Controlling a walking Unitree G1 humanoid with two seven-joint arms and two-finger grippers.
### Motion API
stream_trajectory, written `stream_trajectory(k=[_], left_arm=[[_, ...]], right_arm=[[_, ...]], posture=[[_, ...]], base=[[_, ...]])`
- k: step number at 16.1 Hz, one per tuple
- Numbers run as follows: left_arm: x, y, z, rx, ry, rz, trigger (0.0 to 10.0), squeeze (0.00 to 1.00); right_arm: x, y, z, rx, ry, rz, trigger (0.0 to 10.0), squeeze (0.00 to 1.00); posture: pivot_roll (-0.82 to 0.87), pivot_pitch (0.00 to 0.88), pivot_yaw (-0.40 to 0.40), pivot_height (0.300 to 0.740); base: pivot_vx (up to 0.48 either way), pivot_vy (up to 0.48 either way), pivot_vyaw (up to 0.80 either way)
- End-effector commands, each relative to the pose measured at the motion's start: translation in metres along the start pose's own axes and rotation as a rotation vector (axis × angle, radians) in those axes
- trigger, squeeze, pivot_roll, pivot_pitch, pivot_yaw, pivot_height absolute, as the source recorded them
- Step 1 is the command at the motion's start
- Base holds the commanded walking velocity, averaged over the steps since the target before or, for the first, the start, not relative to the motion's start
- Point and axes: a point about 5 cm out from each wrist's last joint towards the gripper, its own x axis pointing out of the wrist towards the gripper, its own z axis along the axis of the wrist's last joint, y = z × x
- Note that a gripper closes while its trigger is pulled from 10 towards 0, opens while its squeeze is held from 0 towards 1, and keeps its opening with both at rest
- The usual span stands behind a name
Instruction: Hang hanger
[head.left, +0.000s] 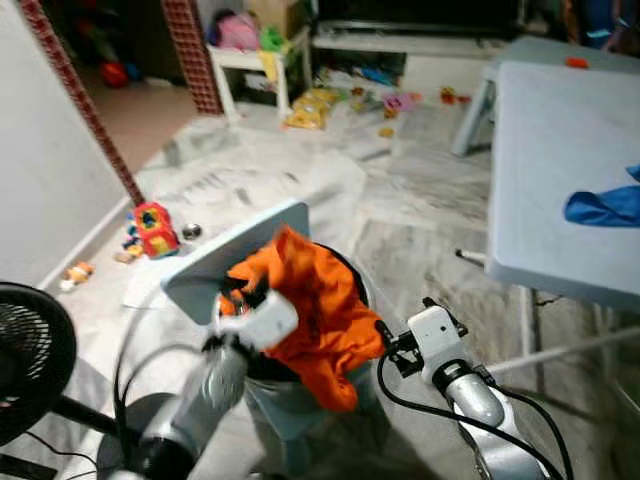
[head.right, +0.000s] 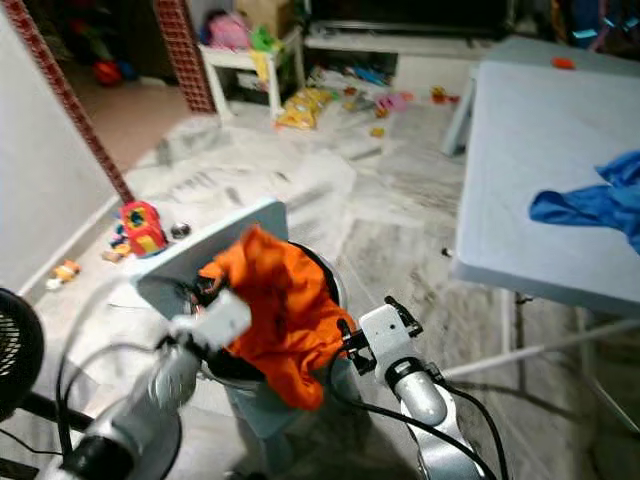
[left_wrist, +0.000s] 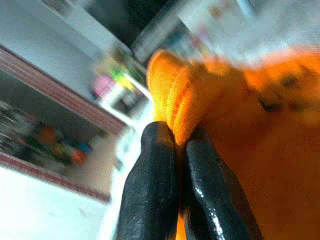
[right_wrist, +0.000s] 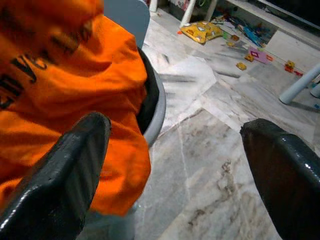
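1. While the left gripper (left_wrist: 175, 165) has its two fingers pressed together on a fold of the orange garment (head.left: 320, 310), the cloth bunches just past the fingertips and drapes away over the rim of the grey bin (head.left: 300, 400) below it.
2. No hanger can be made out anywhere, so the garment is the only task-related thing I can place: it lies half in, half over the bin, directly between the two grippers.
3. The garment looks soft and crumpled, with dark lettering on one face and a loose flap hanging down the bin's front wall.
4. The right gripper (right_wrist: 175, 165) is spread wide, pinching nothing, with the hanging flap just beside its near finger and bare marble floor (head.left: 400, 250) beyond the other.
5. Risk, as I judge it: the pinch holds only a thin ridge of fabric, so a lift could let it slide out, or the trailing cloth could snag the bin's rim and tip the bin.
6. The backrest of the chair under the bin stands close behind the left gripper and could be knocked.
7. Farther right, a blue cloth (head.left: 605, 205) lies on the grey table (head.left: 550, 150), well apart from both grippers.
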Motion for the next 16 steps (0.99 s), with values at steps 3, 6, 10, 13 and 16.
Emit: stream_trajectory(k=[3,6,10,13,16], left_arm=[[-0.0067,-0.0081,-0.0156,-0.017,0.098,-0.058,10.0,0.0],[-0.0033,-0.0044,-0.018,-0.077,0.133,-0.031,10.0,1.0],[-0.0041,-0.0033,-0.0186,-0.085,0.135,-0.017,10.0,1.0],[-0.0067,-0.0025,-0.0209,-0.162,0.161,0.02,10.0,1.0],[-0.0091,0.0013,-0.0212,-0.295,0.185,0.071,10.0,1.0]], right_arm=[[0.0025,0.0011,-0.0005,0.001,-0.016,-0.002,10.0,0.0],[0.0005,-0.0037,-0.0044,-0.009,-0.013,-0.005,10.0,0.0],[0.0004,-0.0019,-0.0052,-0.015,-0.016,0.004,10.0,0.0],[0.0006,-0.0006,-0.0051,-0.015,-0.017,0.011,10.0,0.0],[-0.0012,0.0003,-0.0062,-0.016,-0.015,0.013,10.0,0.0]], posture=[[-0.13,0.0,0.065,0.74],[-0.14,0.004,0.056,0.74],[-0.13,0.007,0.048,0.74],[-0.13,0.016,0.042,0.74],[-0.13,0.024,0.045,0.74]], base=[[0.0,0.0,0.0],[0.0,0.0,0.0],[0.0,0.0,0.0],[0.0,0.0,0.0],[0.0,0.0,0.0]])
